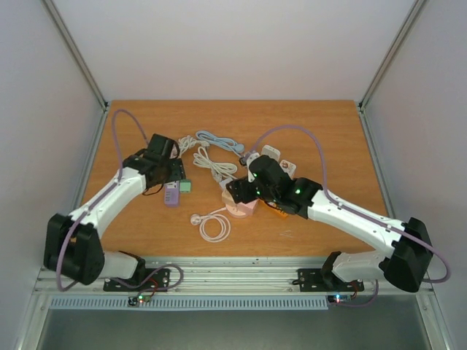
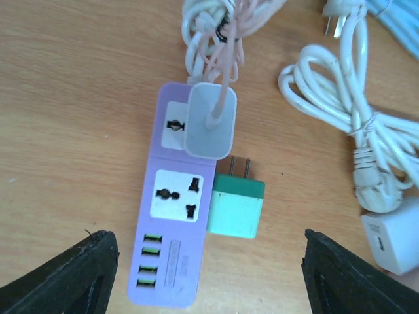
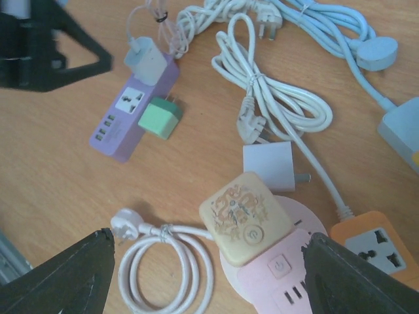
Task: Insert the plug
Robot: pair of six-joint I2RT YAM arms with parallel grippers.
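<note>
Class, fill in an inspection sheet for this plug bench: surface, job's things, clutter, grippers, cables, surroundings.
Surface: wooden table, flat.
Job's things: purple power strip with a pale plug in its upper socket and its lower socket free; green plug lies loose beside it.
Clutter: pink power strip carrying a beige adapter; white adapter; orange power strip.
Grippers: left gripper open above the purple power strip; right gripper open above the pink power strip; both hold nothing.
Cables: white cable bundle; blue cable; coiled white cable.
Surroundings: plain white walls; metal frame rails and a slotted grille along the front edge.
</note>
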